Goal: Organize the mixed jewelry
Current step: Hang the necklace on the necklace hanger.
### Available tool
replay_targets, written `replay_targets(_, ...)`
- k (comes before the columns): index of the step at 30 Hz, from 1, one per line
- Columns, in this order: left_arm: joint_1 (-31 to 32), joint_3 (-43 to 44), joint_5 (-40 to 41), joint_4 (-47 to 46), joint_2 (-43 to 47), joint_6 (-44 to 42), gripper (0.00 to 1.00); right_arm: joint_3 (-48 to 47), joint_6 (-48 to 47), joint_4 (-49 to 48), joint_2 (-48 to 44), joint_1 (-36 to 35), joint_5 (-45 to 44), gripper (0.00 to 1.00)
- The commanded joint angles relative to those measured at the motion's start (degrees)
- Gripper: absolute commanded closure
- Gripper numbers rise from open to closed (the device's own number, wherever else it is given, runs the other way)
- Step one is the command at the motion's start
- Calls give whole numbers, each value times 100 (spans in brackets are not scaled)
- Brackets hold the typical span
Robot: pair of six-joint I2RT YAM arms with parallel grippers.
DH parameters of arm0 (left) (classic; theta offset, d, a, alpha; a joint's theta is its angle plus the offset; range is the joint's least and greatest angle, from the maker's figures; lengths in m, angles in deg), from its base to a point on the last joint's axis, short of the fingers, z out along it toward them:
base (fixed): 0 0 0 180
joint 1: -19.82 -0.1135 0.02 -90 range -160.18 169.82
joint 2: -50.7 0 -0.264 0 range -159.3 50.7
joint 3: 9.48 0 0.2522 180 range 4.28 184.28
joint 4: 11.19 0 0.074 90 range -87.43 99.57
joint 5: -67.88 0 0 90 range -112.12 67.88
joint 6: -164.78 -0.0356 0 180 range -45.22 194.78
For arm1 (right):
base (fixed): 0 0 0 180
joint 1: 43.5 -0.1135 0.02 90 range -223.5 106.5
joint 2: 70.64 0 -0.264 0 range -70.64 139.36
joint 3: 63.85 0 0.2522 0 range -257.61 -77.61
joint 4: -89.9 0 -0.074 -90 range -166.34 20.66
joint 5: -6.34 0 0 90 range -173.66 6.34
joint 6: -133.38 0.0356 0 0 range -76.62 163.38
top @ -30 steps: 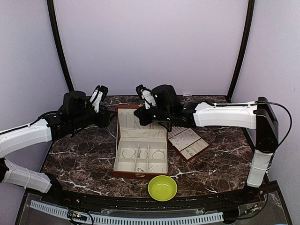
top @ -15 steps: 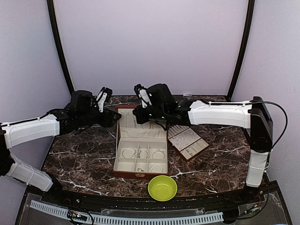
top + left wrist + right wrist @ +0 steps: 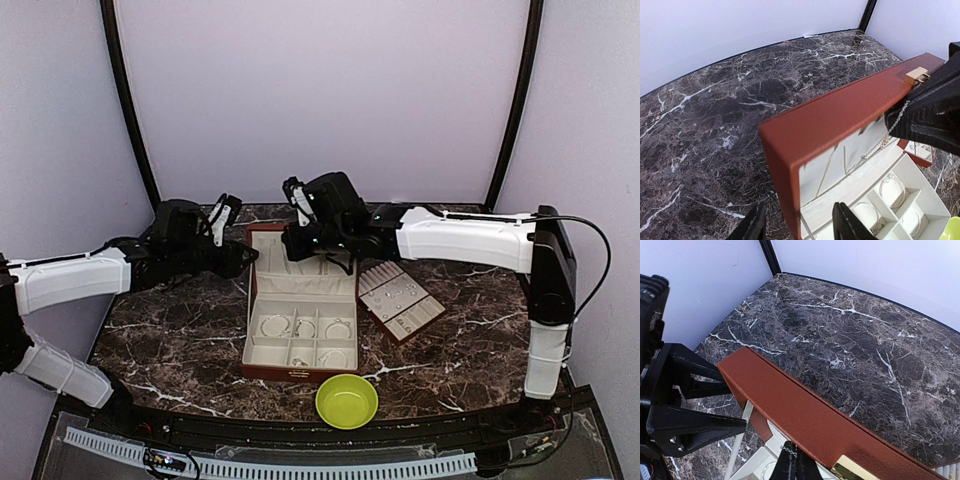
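The dark marble surface [image 3: 180, 340] carries the red-brown jewelry box [image 3: 300, 373], which sits open at the middle with its cream-lined lid raised toward the back wall. Just right of it the flat padded tray [image 3: 392, 292] lies at an angle, and the green bowl [image 3: 347, 401] sits near the box's front edge. My left jaws [image 3: 800, 206] stand partly apart astride the lid's left edge, one finger on either side; I cannot tell whether they touch it. My right jaws [image 3: 796, 460] are pinched together just inside the lid's top edge, near its gold clasp. The wire hoops [image 3: 275, 326] lie in the box's front compartments. A fine silvery chain [image 3: 875, 145] hangs from my right jaws' tip down into the box.
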Motion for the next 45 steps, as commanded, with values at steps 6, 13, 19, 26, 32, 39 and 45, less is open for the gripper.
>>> replay_targets(6,111,-642,-798,-1140,1089,-803,54,-471,-11,783,-26,3,13,100)
replay_targets(13,398,-130,-1049,-1167,477,-953,63,-373,11,643,-107,82,349,100)
replay_targets(19,582,152,-957,-1154,-68,-1048,74,-96,86,340,-291,135,534,100)
replay_targets(26,679,216,-747,-1161,-330,-1062,77,52,103,222,-402,190,593,100)
replay_targets(32,776,360,-406,-1073,-642,-1040,81,141,125,106,-486,217,681,100)
replay_targets(39,787,413,-85,-1084,-803,-957,82,234,160,-3,-584,225,790,100)
replay_targets(45,804,206,-643,-1567,-760,-908,81,226,182,-4,-563,225,841,100)
